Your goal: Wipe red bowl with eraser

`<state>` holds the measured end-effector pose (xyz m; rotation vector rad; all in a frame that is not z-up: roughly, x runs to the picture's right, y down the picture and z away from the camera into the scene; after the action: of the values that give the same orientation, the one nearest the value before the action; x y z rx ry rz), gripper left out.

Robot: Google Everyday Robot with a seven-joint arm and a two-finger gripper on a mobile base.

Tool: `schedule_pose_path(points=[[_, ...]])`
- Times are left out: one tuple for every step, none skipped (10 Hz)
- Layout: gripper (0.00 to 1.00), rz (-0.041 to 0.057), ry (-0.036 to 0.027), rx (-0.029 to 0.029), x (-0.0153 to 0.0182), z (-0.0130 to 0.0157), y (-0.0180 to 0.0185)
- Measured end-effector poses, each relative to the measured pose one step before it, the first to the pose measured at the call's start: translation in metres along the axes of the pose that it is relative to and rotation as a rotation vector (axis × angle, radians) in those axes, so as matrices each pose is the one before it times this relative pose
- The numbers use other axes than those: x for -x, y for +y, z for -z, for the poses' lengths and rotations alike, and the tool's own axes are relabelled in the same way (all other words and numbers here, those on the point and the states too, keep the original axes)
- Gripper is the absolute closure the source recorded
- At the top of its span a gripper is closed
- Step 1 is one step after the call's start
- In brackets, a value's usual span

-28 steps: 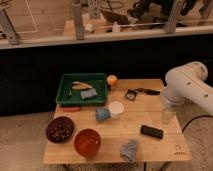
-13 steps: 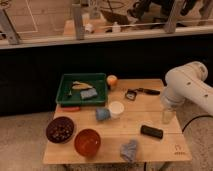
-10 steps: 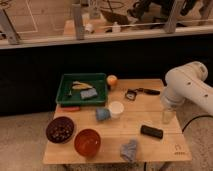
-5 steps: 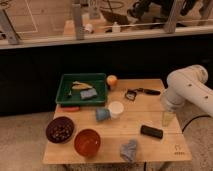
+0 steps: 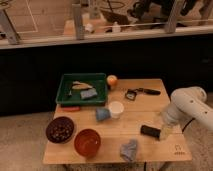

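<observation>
Red bowl [image 5: 87,142] sits at the lower left of the wooden table [image 5: 150,112], well apart from the black eraser [image 5: 149,132] at lower right. The gripper [image 5: 166,131] is still well above the table near the eraser's right end, hard to make out against the tabletop, so wide or narrow I can't tell. The white arm [image 5: 192,107], cut off at the right edge, has dropped lower than a moment ago, while bowl, eraser and the crumpled blue cloth [image 5: 129,149] stay put.

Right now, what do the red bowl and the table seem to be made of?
Red bowl: likely plastic, uniform orange-red with a soft sheen. Table: wood or wood laminate, pale tan, matte. The gripper hangs beside the black eraser at the table's right.
</observation>
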<state>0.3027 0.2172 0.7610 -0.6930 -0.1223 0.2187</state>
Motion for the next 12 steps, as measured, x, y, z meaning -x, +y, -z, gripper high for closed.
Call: schedule_pose_path(points=[[0.20, -0.01866, -0.03494, 0.00989, -0.00704, -0.01293, 0.00433], [0.20, -0.02133, -0.02486, 0.00827, -0.00813, -0.00969, 0.00287], [0.20, -0.01409, -0.01736, 0.00666, -0.00338, -0.00553, 0.00010], [0.20, -0.00804, -0.01269, 0.00230, -0.00040, -0.00305, -0.00189], [0.20, -0.01264, -0.01257, 0.00446, -0.00201, -0.00304, -0.00017], [0.20, -0.01286, -0.01157, 0.00759, -0.00245, -0.00419, 0.00130], [0.20, -0.00775, -0.00798, 0.00527, -0.00138, -0.00383, 0.00129], [0.20, -0.00675, -0.00807, 0.00408, -0.00173, -0.00663, 0.00124], [0.20, -0.00656, -0.00457, 0.00178, -0.00186, -0.00436, 0.00114], [0.22, -0.00708, -0.00420, 0.00006, -0.00117, -0.00336, 0.00065], [0.29, -0.00769, -0.00486, -0.00019, -0.00068, -0.00196, 0.00064], [0.41, -0.00823, -0.00728, -0.00160, 0.00025, -0.00036, 0.00037]])
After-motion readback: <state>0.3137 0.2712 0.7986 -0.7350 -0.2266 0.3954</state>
